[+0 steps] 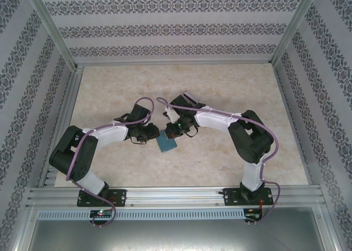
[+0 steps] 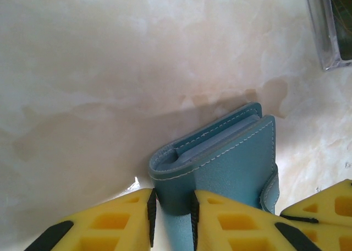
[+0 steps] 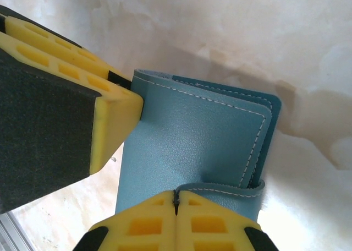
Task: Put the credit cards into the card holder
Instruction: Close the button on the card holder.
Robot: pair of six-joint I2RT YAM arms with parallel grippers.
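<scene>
the left gripper [image 2: 173, 209] is clamped on the card holder [image 2: 220, 157], with the teal folded spine pinched between its two yellow fingers [image 2: 124, 221] and their black pads on either side of the leather. the right gripper [image 3: 176, 198] has its fingers pressed together on the end of the holder's closing strap [image 3: 220, 191], which runs from the far edge of the cover into the seam between them.

the card holder sits near the middle of the table [image 1: 220, 91], between the two wrists in the top view [image 1: 166, 144]. it is nearly folded, the covers slightly parted, and a sliver of paler blue-grey pocket pages [image 2: 220, 140] shows between them.

the two grippers crowd the holder. in the right wrist view a finger of the left gripper [image 3: 113, 116] butts against the holder's near corner. in the left wrist view a yellow finger of the right gripper [image 2: 327, 201] sits just beside the strap.

a clear box [image 2: 324, 31] lies on the table apart from the holder, at the upper right of the left wrist view. its contents look dark, and i cannot tell what they are.
</scene>
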